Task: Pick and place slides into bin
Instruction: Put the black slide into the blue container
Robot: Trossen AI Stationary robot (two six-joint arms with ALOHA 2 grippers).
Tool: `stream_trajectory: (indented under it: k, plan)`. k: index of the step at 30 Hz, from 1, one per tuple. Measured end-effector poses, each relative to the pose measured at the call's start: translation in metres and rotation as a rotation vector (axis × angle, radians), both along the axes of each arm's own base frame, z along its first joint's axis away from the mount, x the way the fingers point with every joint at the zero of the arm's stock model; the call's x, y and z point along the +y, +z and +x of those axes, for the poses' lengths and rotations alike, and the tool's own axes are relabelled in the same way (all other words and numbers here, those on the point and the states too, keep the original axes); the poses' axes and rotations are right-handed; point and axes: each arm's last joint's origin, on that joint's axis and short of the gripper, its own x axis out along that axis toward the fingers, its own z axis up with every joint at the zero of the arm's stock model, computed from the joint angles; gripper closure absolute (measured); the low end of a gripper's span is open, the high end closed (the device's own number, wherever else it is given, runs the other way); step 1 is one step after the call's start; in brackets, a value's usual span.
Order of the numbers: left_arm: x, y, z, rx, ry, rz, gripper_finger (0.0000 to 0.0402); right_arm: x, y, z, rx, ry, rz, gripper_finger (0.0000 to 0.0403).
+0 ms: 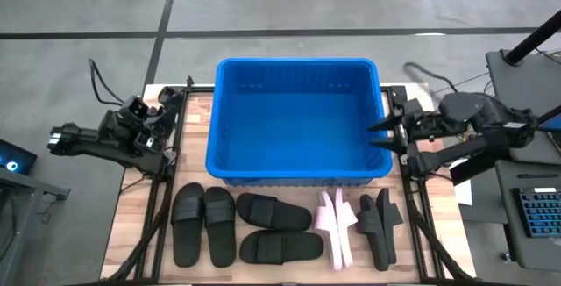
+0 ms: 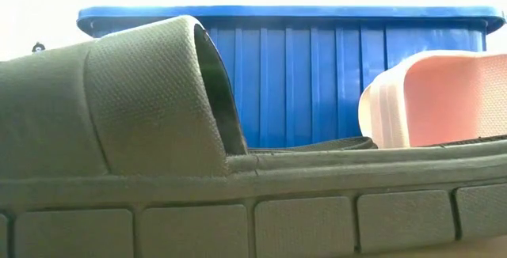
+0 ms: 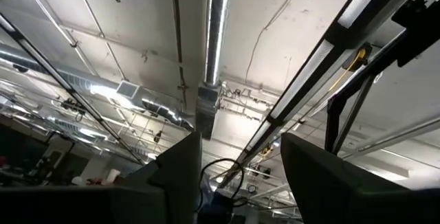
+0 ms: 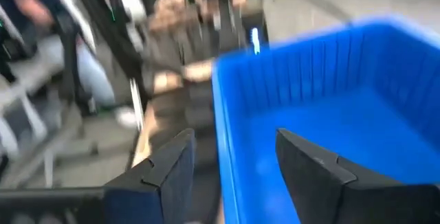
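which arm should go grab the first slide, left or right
Probably right. The right gripper is at the bin's right rim, jaws open and empty, close to the black slide and pink slides in front. The left gripper sits back at the table's left edge.

A: What sits nearest?
B: A dark matte rubber slide [image 2: 158, 155] lying across the whole foreground; its wide textured strap arches up on the left, its segmented sole edge runs below.
A: And behind that slide?
B: The bright blue ribbed plastic bin [image 2: 317, 76] with rolled rim; a pale pink slide [image 2: 436, 100] stands between, right of the strap.
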Motion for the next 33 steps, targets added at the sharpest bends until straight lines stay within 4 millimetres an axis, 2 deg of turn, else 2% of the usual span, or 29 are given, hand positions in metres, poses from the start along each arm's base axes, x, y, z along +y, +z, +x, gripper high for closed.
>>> stream_trajectory:
  k: [6,11,18,27,33]
  plan:
    - [-0.003,0.000,0.026,0.072,-0.005,0.005,0.0217,0.016,-0.006,0.000,0.262,0.072,0.087,0.0218]
    - [-0.004,-0.004,0.042,0.099,-0.006,-0.033,0.0217,0.040,-0.013,0.007,0.351,0.170,0.153,0.0218]
    - [-0.006,-0.016,0.061,0.163,-0.034,-0.062,0.0216,0.080,-0.028,0.018,0.514,0.218,0.234,0.0218]
    - [-0.008,-0.025,0.074,0.188,-0.065,-0.099,0.0216,0.139,-0.062,0.037,0.715,0.259,0.160,0.0218]
    - [-0.008,-0.026,0.077,0.197,-0.066,-0.100,0.0216,0.173,-0.096,0.050,0.830,0.244,0.020,0.0218]
